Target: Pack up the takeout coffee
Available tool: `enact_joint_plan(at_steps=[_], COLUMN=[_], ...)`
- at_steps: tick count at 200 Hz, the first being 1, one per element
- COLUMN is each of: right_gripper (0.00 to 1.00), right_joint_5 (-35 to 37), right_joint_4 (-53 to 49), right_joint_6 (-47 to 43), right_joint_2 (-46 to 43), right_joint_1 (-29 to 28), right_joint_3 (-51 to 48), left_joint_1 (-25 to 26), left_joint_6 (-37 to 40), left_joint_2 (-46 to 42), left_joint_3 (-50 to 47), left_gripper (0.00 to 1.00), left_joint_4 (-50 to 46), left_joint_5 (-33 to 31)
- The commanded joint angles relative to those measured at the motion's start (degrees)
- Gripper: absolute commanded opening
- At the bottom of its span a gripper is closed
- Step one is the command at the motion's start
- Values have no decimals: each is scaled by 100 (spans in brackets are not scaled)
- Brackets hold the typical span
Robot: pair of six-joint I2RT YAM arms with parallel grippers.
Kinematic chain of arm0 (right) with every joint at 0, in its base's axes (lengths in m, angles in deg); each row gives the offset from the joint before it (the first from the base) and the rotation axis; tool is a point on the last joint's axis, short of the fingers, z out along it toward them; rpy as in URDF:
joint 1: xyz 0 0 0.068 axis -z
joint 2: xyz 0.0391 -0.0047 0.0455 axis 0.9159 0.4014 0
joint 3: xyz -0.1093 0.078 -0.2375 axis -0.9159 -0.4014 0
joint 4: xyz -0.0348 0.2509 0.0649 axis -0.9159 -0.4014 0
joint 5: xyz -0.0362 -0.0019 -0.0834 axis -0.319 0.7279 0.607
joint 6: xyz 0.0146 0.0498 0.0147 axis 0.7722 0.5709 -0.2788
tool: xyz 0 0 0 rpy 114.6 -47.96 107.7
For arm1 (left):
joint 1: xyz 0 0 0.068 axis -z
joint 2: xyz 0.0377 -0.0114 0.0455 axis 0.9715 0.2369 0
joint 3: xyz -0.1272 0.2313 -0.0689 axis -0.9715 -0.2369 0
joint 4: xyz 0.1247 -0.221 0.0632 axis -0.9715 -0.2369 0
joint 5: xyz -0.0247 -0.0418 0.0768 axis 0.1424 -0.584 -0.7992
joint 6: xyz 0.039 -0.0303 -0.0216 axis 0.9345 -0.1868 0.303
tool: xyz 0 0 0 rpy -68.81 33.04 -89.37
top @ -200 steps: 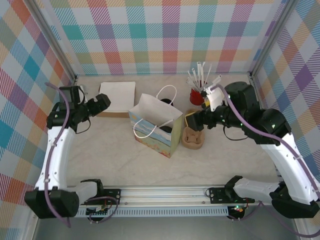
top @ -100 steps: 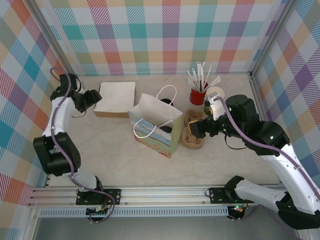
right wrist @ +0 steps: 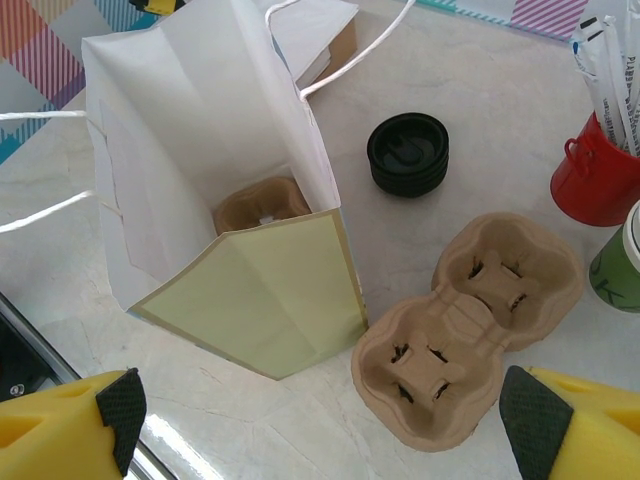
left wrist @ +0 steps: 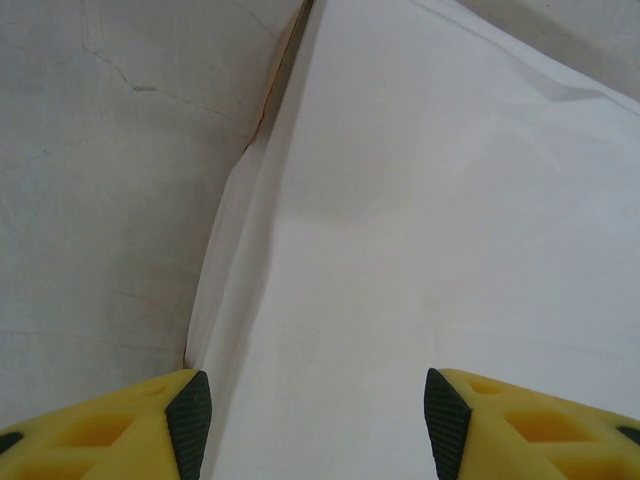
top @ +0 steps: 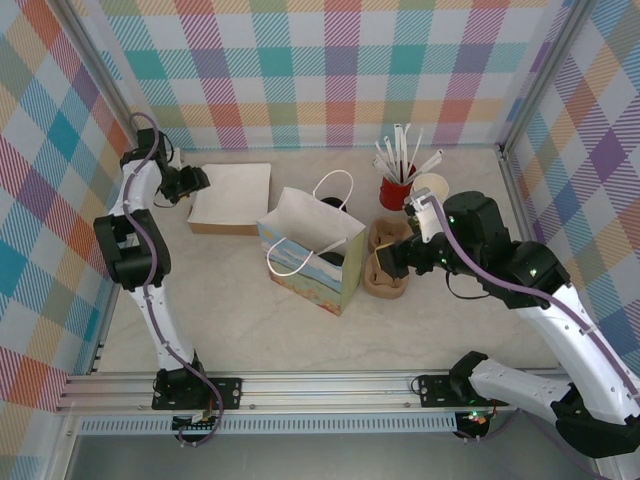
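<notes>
The takeout coffee cup (top: 432, 187), olive-green with a cream inside and no lid on it, stands at the back right next to the red straw cup; its edge also shows in the right wrist view (right wrist: 620, 262). Black lids (right wrist: 408, 152) lie in a short stack behind the paper bag (top: 335, 205). My right gripper (right wrist: 325, 420) hangs open above the brown cup carrier (right wrist: 470, 320), apart from the cup. My left gripper (left wrist: 317, 420) is at the back left (top: 198, 182), its jaws apart over a flat white stack of paper (left wrist: 430, 250), nothing held.
An open paper bag (top: 310, 250) stands mid-table, with another brown carrier (right wrist: 262, 205) at its bottom. A red cup of white straws (top: 398, 190) stands behind the carrier (top: 385, 265). The white stack (top: 235, 192) lies at the back left, near the wall.
My left arm has swung to the back-left corner, bringing its gripper onto the white stack with the jaws narrower. My right gripper has come down a little above the carrier.
</notes>
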Motion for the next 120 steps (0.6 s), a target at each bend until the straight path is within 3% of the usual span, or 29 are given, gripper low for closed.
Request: enact_joint_plan(at_steps=[1,91,120], right_gripper=[93,93,93], right_joint_5=[23,-202,-314], right_joint_4=[111,116,122], right_joint_6=[52,122,153], right_joint_2=[42,211,290], right_joint_1=[27,29,27], right_joint_3=[-23,13,-13], left_joint_1=[-44,-43,-44], left_joint_6=[268,307,325], left_joint_2=[259,919,966], left_joint_3=[500,1063,1062], left_gripper=[60,57,50], left_joint_4=[-488,-863,-905], left_joint_5=[59,308,410])
